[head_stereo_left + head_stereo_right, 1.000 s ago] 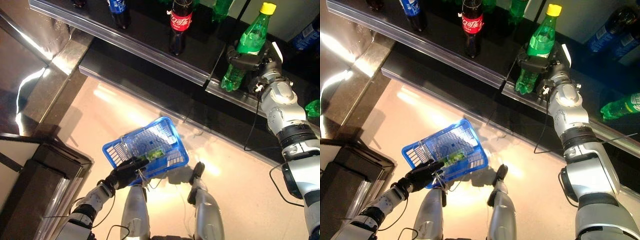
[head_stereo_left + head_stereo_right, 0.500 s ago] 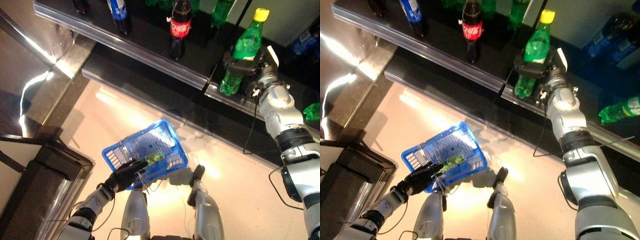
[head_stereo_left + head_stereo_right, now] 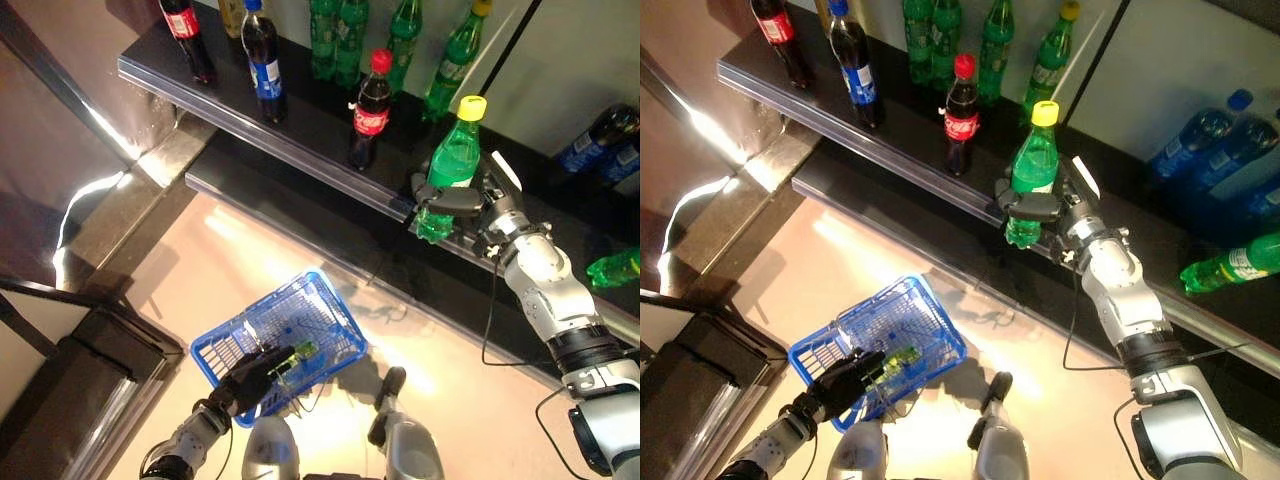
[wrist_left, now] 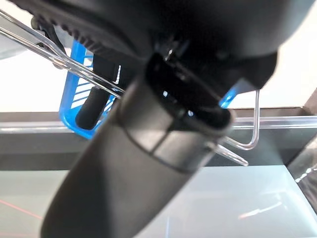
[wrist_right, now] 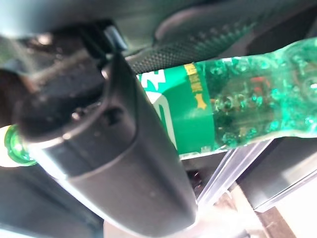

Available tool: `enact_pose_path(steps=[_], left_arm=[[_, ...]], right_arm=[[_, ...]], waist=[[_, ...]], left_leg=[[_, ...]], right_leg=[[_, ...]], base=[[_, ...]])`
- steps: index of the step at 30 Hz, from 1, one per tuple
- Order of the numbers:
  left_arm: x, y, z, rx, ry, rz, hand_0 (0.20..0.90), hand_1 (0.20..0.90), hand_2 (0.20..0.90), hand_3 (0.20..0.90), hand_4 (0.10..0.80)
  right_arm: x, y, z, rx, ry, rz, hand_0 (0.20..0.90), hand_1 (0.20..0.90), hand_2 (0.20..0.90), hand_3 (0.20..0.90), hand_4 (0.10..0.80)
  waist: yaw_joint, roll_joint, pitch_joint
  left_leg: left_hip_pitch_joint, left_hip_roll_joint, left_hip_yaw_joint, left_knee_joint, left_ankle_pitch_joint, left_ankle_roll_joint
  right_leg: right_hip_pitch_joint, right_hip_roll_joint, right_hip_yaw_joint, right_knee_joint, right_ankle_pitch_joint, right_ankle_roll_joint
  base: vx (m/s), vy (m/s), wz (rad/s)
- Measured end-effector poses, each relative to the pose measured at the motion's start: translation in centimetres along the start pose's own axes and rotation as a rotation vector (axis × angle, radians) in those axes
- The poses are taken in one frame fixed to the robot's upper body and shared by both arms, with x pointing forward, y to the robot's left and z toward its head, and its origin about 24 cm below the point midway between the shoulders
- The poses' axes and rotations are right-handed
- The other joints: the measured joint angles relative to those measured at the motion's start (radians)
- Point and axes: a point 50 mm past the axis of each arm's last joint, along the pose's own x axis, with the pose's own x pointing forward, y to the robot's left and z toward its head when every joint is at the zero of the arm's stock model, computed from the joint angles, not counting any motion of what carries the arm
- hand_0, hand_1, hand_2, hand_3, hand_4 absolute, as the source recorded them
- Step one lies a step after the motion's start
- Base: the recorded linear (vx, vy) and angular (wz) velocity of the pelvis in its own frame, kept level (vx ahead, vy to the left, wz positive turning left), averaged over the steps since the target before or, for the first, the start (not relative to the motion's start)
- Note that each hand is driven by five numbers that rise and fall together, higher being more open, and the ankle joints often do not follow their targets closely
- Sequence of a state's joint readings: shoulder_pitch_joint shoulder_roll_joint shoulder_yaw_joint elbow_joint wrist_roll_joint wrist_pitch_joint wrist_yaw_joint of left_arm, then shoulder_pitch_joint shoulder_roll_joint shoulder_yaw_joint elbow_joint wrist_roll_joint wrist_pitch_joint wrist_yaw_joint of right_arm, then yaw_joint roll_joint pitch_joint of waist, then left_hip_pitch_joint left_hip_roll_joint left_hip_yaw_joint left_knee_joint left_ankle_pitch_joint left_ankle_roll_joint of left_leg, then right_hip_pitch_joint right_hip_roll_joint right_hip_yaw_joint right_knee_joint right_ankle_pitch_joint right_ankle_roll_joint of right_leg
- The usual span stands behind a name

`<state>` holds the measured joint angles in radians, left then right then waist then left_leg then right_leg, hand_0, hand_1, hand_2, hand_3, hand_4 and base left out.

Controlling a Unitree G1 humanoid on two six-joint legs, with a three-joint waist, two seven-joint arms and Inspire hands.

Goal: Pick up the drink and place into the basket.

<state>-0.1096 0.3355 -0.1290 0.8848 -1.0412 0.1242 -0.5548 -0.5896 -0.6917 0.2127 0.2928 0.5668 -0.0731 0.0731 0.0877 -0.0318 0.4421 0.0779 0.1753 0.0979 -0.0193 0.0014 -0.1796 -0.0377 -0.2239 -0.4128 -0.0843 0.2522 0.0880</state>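
Since a second ago the whole view has tipped upward, so more of the shelf shows; against it, the right hand point(image 3: 478, 205) has carried the green bottle point(image 3: 449, 165) left, off the shelf's front rail.

At the lower middle of the frame, the left hand point(image 3: 250, 371) has its fingers curled round the wire handle point(image 4: 79, 74) of the blue basket point(image 3: 325, 315), one basket, hanging tilted over the pale floor point(image 3: 240, 250). Something small and green point(image 3: 304, 350) lies inside it by the near rim; I cannot tell what it is.

At the right middle, the right hand is clamped round the body of the one yellow-capped green bottle, held upright.

Along the dark shelf point(image 3: 300, 110) at the top stand two cola bottles point(image 3: 371, 105), one blue-labelled dark bottle point(image 3: 262, 65) and four green bottles point(image 3: 455, 55). At the far right two blue bottles point(image 3: 1200, 145) and one green bottle point(image 3: 1230, 265) stand.
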Motion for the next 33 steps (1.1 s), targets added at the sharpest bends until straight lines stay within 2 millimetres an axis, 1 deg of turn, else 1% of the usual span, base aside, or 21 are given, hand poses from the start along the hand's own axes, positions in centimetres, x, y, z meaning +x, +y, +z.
enact_pose_path(steps=[3, 10, 13, 16, 20, 23, 26, 29, 33], left_arm=[[0.1, -0.2, -0.4, -0.01, -0.001, -0.01, 0.3, 0.3, 0.3, 0.2, 0.1], [-0.7, -0.6, -1.4, -0.01, 0.001, -0.047, 0.3, 0.3, 0.3, 0.2, 0.1], [-0.8, -1.1, -1.3, 0.0, -0.007, -0.074, 0.3, 0.3, 0.3, 0.2, 0.1], [-0.4, -2.5, -0.8, 0.022, -0.025, -0.138, 0.3, 0.3, 0.3, 0.2, 0.1], [0.2, -5.0, 0.1, 0.033, -0.06, -0.238, 0.3, 0.3, 0.3, 0.2, 0.1], [0.6, -6.9, 0.5, 0.043, -0.075, -0.3, 0.3, 0.3, 0.3, 0.2, 0.1], [0.7, -7.8, 0.7, 0.052, -0.082, -0.328, 0.3, 0.3, 0.3, 0.2, 0.1], [0.7, -8.3, 1.0, 0.065, -0.09, -0.337, 0.3, 0.3, 0.3, 0.2, 0.1], [0.4, -9.1, 1.7, 0.079, -0.094, -0.363, 0.3, 0.3, 0.3, 0.2, 0.1]], right_arm=[[-0.1, 0.2, 0.3, -0.016, -0.016, 0.005, 0.3, 0.3, 0.3, 0.2, 0.1], [-1.7, 1.7, -1.6, 0.0, 0.025, 0.051, 0.3, 0.3, 0.3, 0.2, 0.1], [-1.7, 2.0, -1.7, 0.008, 0.024, 0.061, 0.3, 0.3, 0.3, 0.2, 0.1], [-1.7, 2.3, -1.8, 0.019, 0.023, 0.067, 0.3, 0.3, 0.3, 0.2, 0.1], [-1.7, 2.5, -1.8, 0.023, 0.022, 0.075, 0.3, 0.3, 0.3, 0.2, 0.1], [-2.0, 3.4, -1.7, 0.027, 0.011, 0.106, 0.3, 0.3, 0.3, 0.2, 0.1], [-2.6, 4.4, -1.6, 0.033, -0.001, 0.146, 0.3, 0.3, 0.3, 0.2, 0.1], [-2.6, 5.3, -1.6, 0.035, -0.002, 0.18, 0.3, 0.3, 0.3, 0.2, 0.1], [-2.6, 6.0, -1.8, 0.057, -0.001, 0.193, 0.3, 0.3, 0.3, 0.2, 0.1]], waist=[[0.009, -0.001, -0.016], [0.022, -0.01, -0.104], [0.026, -0.014, -0.112], [0.034, -0.014, -0.112], [0.051, -0.014, -0.112], [0.062, -0.014, -0.112], [0.071, -0.015, -0.112], [0.076, -0.015, -0.112], [0.075, -0.017, -0.113]], left_leg=[[0.006, 0.0, 0.0, -0.004, 0.0, 0.0], [0.01, -0.001, -0.011, -0.024, 0.002, 0.002], [0.019, -0.001, -0.015, -0.028, 0.003, 0.003], [0.024, -0.002, -0.021, -0.031, 0.006, 0.003], [0.023, -0.002, -0.027, -0.032, 0.01, 0.003], [0.023, -0.002, -0.028, -0.032, 0.011, 0.003], [0.023, -0.003, -0.03, -0.032, 0.011, 0.003], [0.023, -0.003, -0.034, -0.032, 0.011, 0.003], [0.01, -0.003, -0.054, -0.032, 0.017, 0.002]], right_leg=[[0.009, 0.0, -0.002, 0.0, -0.005, 0.004], [0.017, -0.003, -0.019, 0.0, -0.016, 0.015], [0.02, -0.003, -0.02, 0.0, -0.016, 0.015], [0.03, -0.004, -0.023, 0.0, -0.017, 0.015], [0.036, -0.005, -0.023, -0.001, -0.018, 0.016], [0.038, -0.006, -0.024, -0.001, -0.018, 0.017], [0.038, -0.006, -0.025, -0.001, -0.018, 0.017], [0.038, -0.006, -0.027, -0.001, -0.018, 0.017], [0.039, -0.008, -0.047, -0.001, -0.018, 0.017]], base=[[0.0, 0.0, 0.0], [0.027, 0.01, 0.07], [0.007, 0.0, 0.01], [0.026, -0.011, 0.05], [0.019, -0.018, 0.04], [0.006, -0.006, 0.01], [0.0, 0.0, 0.0], [0.005, -0.012, 0.03], [0.002, -0.012, 0.12]])
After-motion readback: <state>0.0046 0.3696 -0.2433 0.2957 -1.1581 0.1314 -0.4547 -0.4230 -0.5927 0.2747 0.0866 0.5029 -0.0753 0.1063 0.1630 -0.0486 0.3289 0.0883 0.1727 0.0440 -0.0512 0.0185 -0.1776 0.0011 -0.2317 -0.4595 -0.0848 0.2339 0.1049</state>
